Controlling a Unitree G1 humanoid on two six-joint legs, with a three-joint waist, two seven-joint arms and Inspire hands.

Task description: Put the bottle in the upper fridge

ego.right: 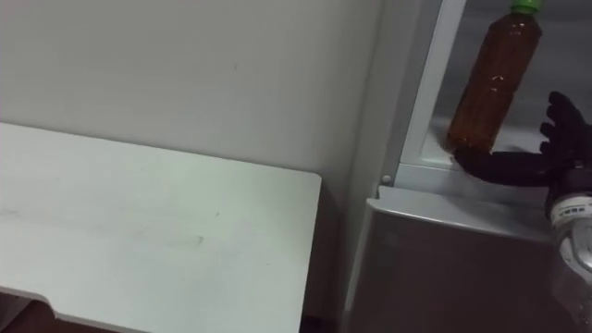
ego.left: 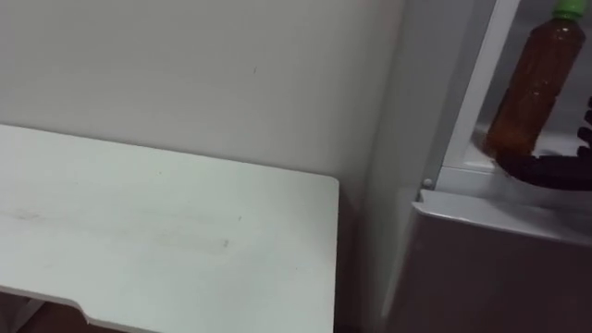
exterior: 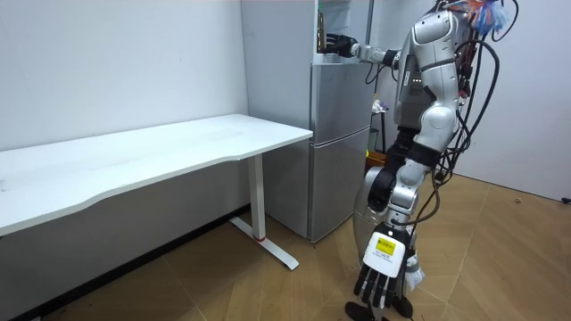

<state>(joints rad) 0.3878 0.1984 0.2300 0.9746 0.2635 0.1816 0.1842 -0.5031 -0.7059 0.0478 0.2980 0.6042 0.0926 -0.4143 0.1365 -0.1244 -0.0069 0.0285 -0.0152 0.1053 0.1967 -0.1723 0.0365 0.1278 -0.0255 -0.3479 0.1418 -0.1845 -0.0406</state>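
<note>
A brown bottle (ego.left: 536, 83) with a green cap stands upright inside the open upper fridge compartment (ego.left: 467, 111), its base low on the shelf. My right hand (ego.left: 546, 171) reaches in from the right, its dark fingers open beside the bottle's base (ego.right: 476, 139). The room view shows me standing upright in front of the grey fridge (exterior: 339, 134), right arm stretched out to the top compartment with the right hand (exterior: 339, 43) at the bottle (exterior: 318, 36). My left hand (exterior: 384, 276) hangs low at my side, fingers relaxed.
A white table (ego.left: 139, 231) stands to the left of the fridge against the pale wall, with a narrow gap between them. The lower fridge door (ego.left: 490, 268) is closed. Wooden floor lies around me.
</note>
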